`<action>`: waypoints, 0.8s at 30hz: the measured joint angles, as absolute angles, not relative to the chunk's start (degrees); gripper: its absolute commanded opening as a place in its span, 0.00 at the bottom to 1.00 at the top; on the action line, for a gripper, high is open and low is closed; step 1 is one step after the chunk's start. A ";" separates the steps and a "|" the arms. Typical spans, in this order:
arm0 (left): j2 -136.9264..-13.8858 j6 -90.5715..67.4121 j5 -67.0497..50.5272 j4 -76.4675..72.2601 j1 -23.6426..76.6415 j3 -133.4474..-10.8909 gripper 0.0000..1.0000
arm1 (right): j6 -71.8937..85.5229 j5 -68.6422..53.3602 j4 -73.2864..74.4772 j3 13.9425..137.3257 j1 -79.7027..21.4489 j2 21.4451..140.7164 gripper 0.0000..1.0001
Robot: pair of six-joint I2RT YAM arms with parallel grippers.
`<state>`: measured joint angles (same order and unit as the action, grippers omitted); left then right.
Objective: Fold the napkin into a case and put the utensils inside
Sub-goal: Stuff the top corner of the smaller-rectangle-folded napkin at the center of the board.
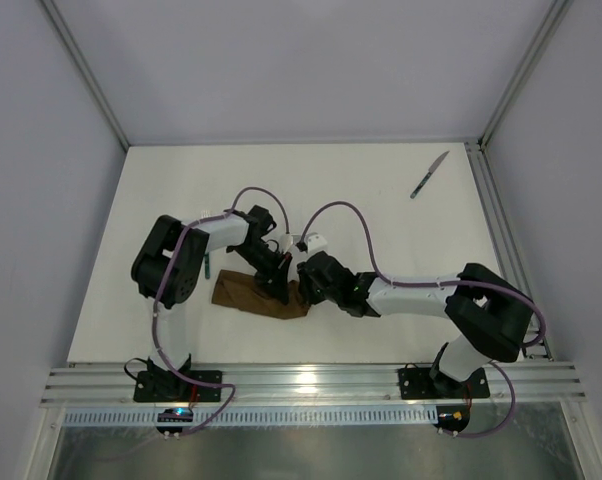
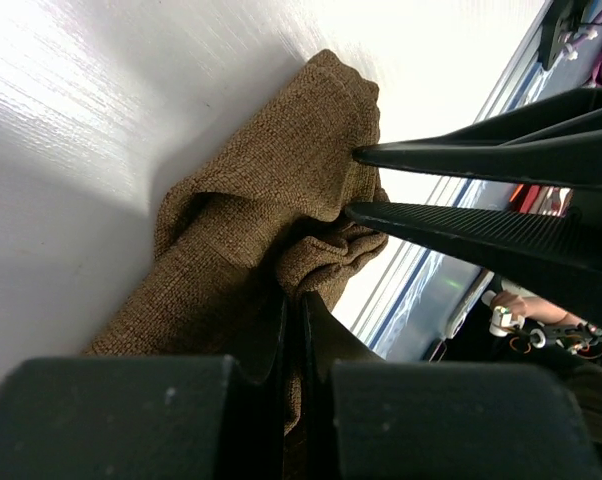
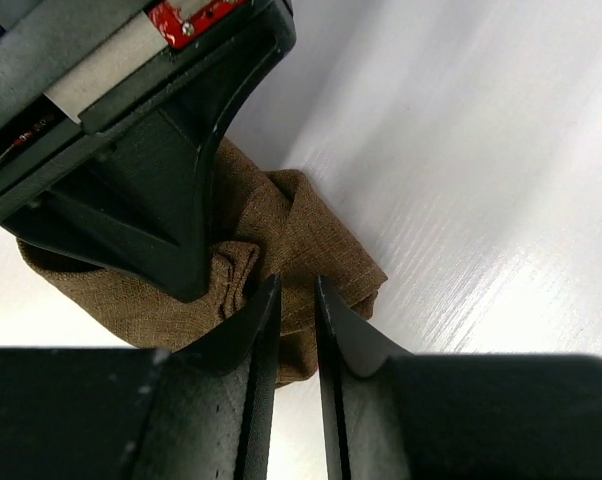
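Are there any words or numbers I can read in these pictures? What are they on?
No text can be read.
Red board at the top of the right wrist view: tiny pale marks, too blurred to read.
Napkin, knife, table: no writing shows.

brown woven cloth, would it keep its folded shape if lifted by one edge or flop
Probably floppy: the brown woven cloth bunches into soft creases by the left gripper. Its coarse matte weave should grip rather than slip. It looks thin, so likely light.
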<state>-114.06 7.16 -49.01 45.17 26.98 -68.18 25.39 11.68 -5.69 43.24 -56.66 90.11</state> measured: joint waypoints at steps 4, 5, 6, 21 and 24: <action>-113.75 6.39 -48.95 44.51 26.98 -68.03 0.00 | 25.41 11.88 -5.69 43.24 -57.06 90.98 0.25; -113.71 6.37 -48.95 44.47 26.98 -68.03 0.00 | 25.41 11.88 -5.69 43.24 -57.06 91.26 0.25; -113.71 6.37 -48.95 44.47 26.98 -68.03 0.00 | 25.43 11.90 -5.72 43.24 -57.06 91.53 0.25; -114.50 6.20 -47.35 45.25 24.97 -69.04 0.00 | 25.28 12.45 -5.48 43.83 -57.80 93.01 0.29; -114.91 6.11 -47.13 45.23 24.99 -69.47 0.00 | 24.71 13.08 -4.32 45.28 -58.67 93.03 0.29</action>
<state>-114.91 6.11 -47.13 45.23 24.99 -69.47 24.71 13.08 -4.32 45.28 -58.67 93.03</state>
